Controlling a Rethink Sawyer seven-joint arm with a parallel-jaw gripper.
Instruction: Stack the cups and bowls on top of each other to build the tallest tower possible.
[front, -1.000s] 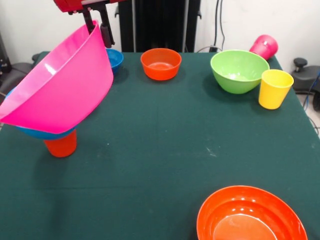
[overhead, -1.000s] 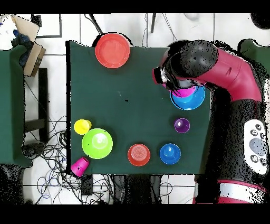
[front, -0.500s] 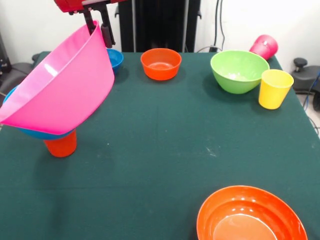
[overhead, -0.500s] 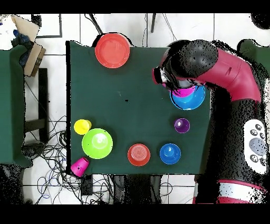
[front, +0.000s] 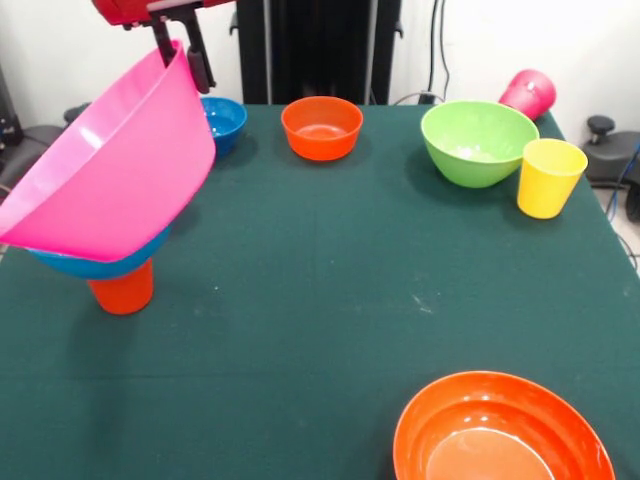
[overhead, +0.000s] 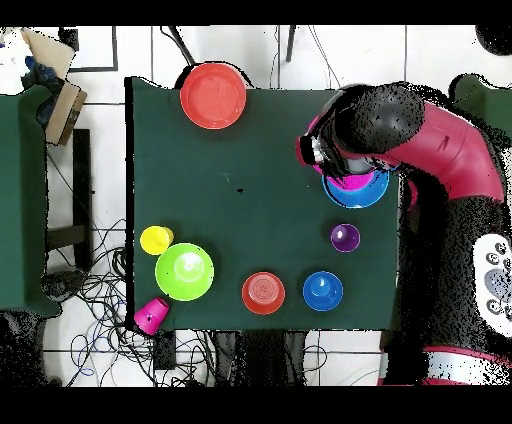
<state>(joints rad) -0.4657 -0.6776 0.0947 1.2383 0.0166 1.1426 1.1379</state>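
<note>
Green table (front: 330, 290) — gripper (front: 180, 50) fingers clamp the rim of the tilted pink bowl (front: 110, 180), held above the medium blue bowl (front: 95, 264) on the orange cup (front: 121, 290).

Green table (front: 320, 290): 6 bowls (front: 478, 141), 4 cups (front: 548, 177).

the front view looks low and close across the green table (front: 330, 290), cropping its lower edge. the overhead view looks straight down from farther, showing the whole table (overhead: 250, 170) mid-frame.
</note>
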